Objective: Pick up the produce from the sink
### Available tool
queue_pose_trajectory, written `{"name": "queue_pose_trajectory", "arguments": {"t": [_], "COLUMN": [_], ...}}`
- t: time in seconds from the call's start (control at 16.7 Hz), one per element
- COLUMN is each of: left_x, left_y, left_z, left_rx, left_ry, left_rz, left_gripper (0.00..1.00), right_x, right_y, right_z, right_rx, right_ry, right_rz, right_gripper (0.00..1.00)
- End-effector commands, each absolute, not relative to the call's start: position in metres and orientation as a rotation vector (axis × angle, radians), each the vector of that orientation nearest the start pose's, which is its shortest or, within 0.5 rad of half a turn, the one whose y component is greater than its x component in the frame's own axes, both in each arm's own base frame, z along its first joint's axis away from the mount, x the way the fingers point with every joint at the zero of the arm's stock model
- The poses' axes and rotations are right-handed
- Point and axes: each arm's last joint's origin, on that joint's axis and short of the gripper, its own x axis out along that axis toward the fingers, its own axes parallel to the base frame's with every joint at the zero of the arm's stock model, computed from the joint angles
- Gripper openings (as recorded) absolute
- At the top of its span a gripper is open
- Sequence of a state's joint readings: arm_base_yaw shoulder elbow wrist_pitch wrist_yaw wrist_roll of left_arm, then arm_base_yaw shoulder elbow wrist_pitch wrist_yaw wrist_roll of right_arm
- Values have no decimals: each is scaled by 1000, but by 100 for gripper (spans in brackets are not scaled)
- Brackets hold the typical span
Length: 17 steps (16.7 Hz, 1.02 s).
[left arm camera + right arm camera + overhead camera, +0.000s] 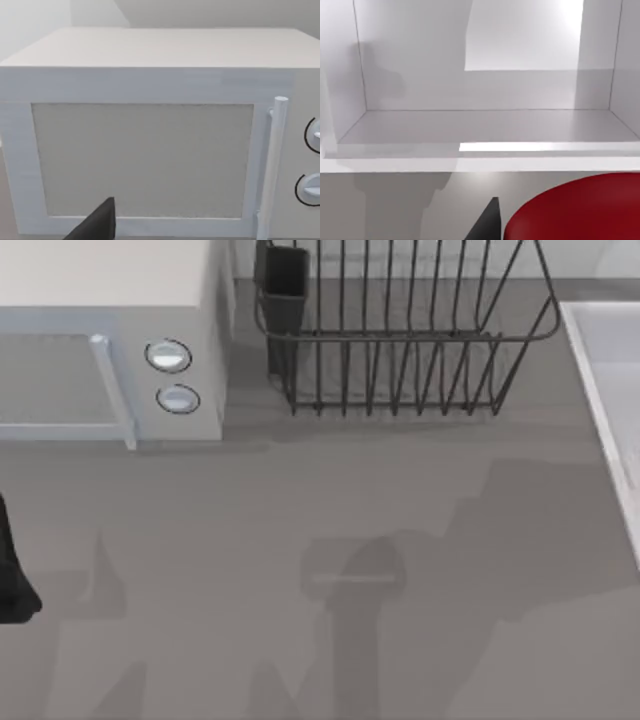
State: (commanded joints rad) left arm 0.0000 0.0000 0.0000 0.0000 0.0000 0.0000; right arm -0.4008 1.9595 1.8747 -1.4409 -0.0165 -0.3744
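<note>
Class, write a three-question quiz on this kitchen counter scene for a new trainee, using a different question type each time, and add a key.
1. Multiple choice: in the top view, what stands between the microwave and the sink? A a kettle; B a dark wire dish rack; C a cutting board.
2. True or false: the produce in the right wrist view is green.
3. Fill in: beside its door handle, the microwave has ___ round knobs.

Key: 1 B. 2 False, it is red. 3 Two.
</note>
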Motion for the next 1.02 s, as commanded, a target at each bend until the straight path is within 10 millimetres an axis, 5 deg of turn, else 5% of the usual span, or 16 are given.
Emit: {"name": "queue_pose_trajectory", "arguments": {"t": [0.3,0.48,0.6,0.78,1.02], "left_x": [106,106,106,106,106], "left_y": [-1,-1,-1,-1,-1], "left_z": [160,160,160,160,160], "left_rx": [0,0,0,0,0], "left_ry": [0,0,0,0,0], "left_rz": [0,0,0,0,0], "left_gripper": [100,100,100,100,100], "right_x": [356,376,394,410,397], "right_y": [-138,-106,-63,32,150], "right_z": [283,280,278,274,271], "right_rx": [17,21,22,18,10], "right_ry": [1527,1542,1555,1571,1576], "right_rz": [-13,-8,-5,-3,-7], "right_gripper": [0,0,0,0,0]}}
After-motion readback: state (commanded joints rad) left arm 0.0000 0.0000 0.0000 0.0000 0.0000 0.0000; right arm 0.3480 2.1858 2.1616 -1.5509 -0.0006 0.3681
